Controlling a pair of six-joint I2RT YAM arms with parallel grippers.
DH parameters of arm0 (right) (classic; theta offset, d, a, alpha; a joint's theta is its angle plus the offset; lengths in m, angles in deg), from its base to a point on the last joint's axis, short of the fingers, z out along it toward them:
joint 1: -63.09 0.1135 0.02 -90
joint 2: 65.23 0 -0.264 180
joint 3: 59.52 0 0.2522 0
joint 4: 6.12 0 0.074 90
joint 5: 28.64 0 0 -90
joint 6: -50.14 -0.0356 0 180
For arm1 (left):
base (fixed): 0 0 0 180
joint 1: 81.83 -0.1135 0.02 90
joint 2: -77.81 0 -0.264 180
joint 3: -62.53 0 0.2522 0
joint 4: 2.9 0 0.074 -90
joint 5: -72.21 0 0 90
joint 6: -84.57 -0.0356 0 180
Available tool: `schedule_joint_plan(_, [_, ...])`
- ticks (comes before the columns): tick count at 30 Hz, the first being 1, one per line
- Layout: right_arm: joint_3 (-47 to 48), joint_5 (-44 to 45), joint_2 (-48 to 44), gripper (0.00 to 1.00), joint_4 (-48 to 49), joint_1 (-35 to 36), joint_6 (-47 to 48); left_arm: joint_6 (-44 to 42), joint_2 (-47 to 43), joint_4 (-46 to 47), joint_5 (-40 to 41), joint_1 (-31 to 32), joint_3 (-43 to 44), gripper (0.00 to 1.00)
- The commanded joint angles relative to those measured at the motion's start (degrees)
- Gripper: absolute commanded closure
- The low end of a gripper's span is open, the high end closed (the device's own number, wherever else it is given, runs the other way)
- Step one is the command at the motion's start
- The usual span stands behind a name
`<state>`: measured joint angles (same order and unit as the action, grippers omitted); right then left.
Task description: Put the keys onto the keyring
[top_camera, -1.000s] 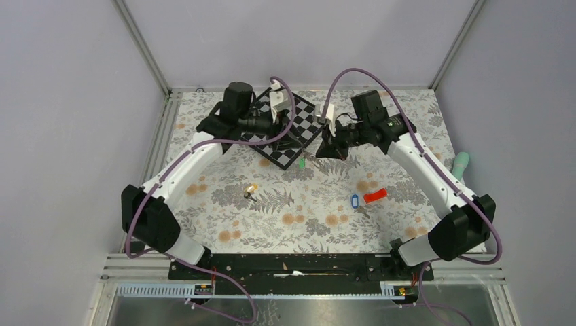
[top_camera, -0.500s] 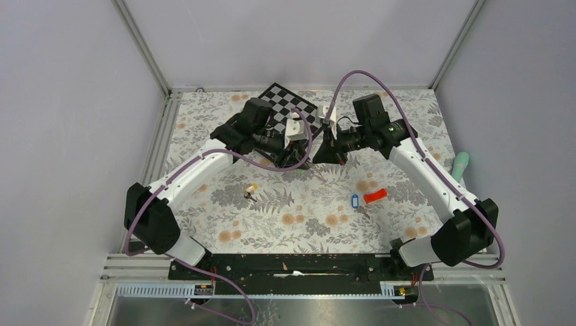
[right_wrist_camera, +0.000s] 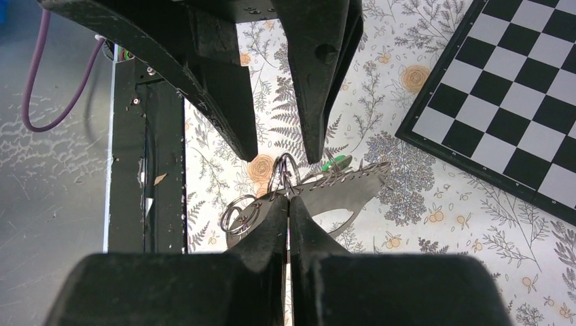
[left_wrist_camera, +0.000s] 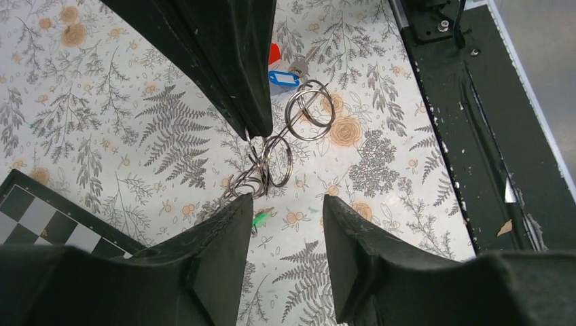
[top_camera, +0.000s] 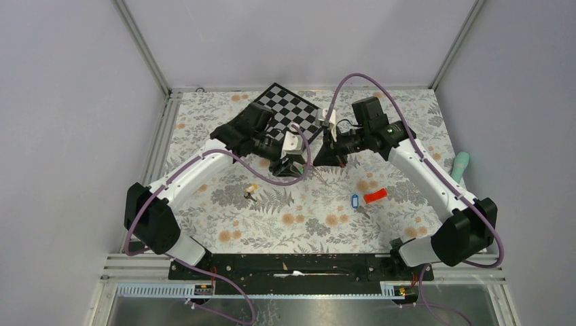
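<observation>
Keyring (right_wrist_camera: 353, 183) is clenched between the right fingers (right_wrist_camera: 268, 231), while the left fingers (left_wrist_camera: 217, 258) stand apart, released, just beside it

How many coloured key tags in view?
4: yellow tag left of centre; blue tag and red tag together at right; green tag at centre. Others may be hidden.

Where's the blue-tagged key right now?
In the top view the blue-tagged key lies on the floral table, right of centre, just left of the red tag.
</observation>
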<state>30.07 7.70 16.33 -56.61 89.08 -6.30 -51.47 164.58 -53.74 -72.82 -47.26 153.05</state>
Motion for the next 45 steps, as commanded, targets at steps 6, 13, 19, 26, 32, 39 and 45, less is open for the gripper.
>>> schedule_joint_plan(6, [-0.5,-2.5,-2.0,1.0,2.5,0.3,-0.9,-3.7,-0.1,3.7,0.1,0.2,0.3,0.61])
schedule_joint_plan(13, [-0.6,-3.2,-1.8,1.0,3.0,0.4,-1.5,0.8,0.0,9.4,0.7,0.5,-0.6,0.74])
schedule_joint_plan(19, [-1.0,-3.0,-1.8,1.0,3.5,0.4,-1.9,3.6,-0.1,12.4,0.9,0.9,-2.0,0.76])
schedule_joint_plan(26, [-1.9,-2.2,-2.0,1.0,4.1,0.4,-1.8,7.6,-0.9,14.3,0.2,0.9,-1.9,0.86])
schedule_joint_plan(32, [-2.7,-1.3,-2.3,1.0,4.5,0.3,-1.5,8.1,-1.5,14.6,0.2,0.7,-2.5,1.0])
schedule_joint_plan(39, [-2.6,-2.1,-3.4,1.0,4.9,-0.4,-1.8,11.5,-2.5,18.1,-4.9,-2.0,-6.1,1.0])
schedule_joint_plan(45, [-3.4,-2.7,-4.2,1.0,5.0,-1.1,-1.6,20.9,-3.6,26.7,-8.2,-4.5,-9.9,1.0])
